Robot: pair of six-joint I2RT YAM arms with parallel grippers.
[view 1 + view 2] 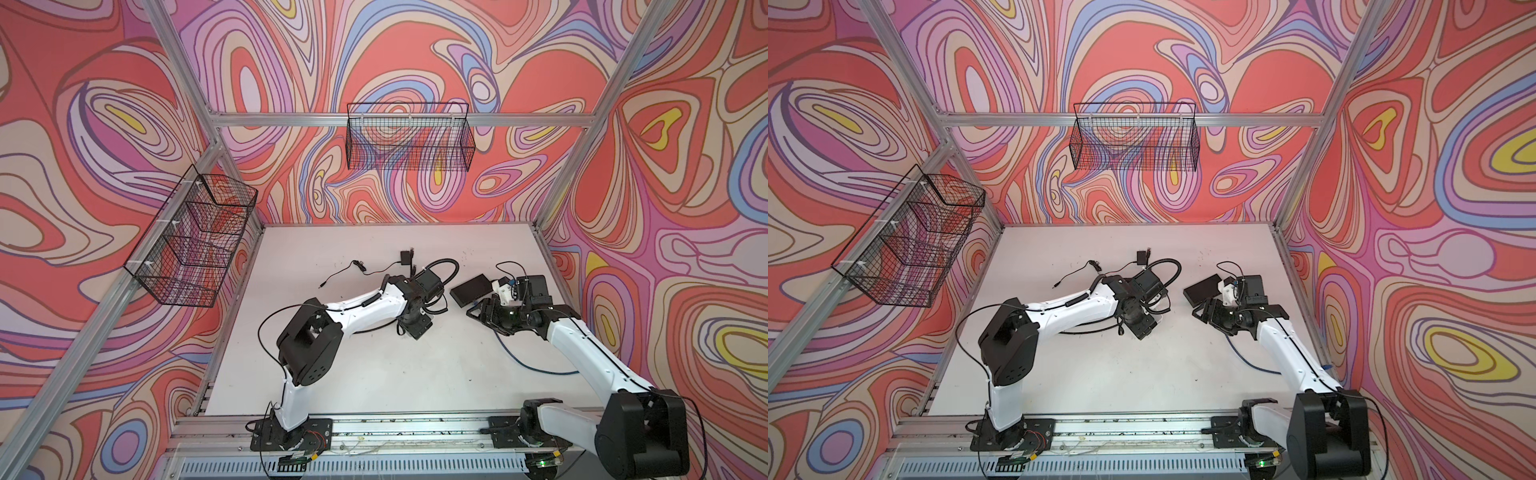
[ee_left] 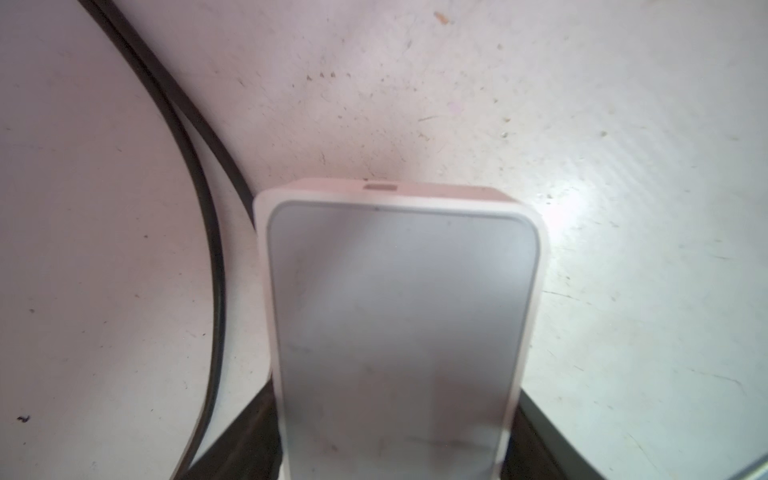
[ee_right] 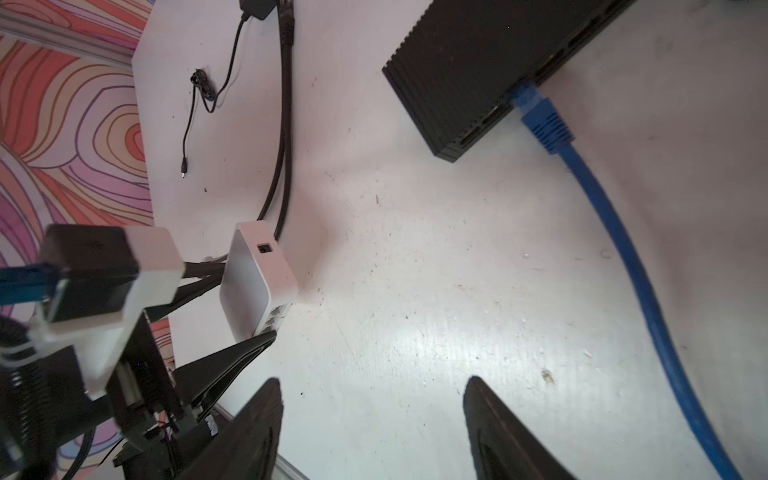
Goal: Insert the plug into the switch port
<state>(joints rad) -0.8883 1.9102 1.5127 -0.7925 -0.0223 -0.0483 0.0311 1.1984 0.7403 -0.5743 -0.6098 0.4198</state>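
A white switch [image 2: 399, 311] is held above the table, and my left gripper [image 2: 392, 436] is shut on its two sides. From the right wrist view the white switch [image 3: 253, 282] shows a row of ports [image 3: 276, 318] on its lower side. A thick black cable [image 3: 284, 124] runs from behind it to a plug [image 3: 286, 16] lying loose at the far end of the table. My right gripper [image 3: 372, 386] hovers open over bare table with nothing between its fingers. In a top view it [image 1: 478, 309] sits just in front of the black switch [image 1: 471, 289].
A blue cable [image 3: 615, 232] is plugged into a port of the black switch [image 3: 469, 62] and trails toward the front. A small black adapter [image 1: 405, 256] with a thin lead [image 1: 340, 272] lies at the back. Wire baskets [image 1: 409, 137] hang on the walls.
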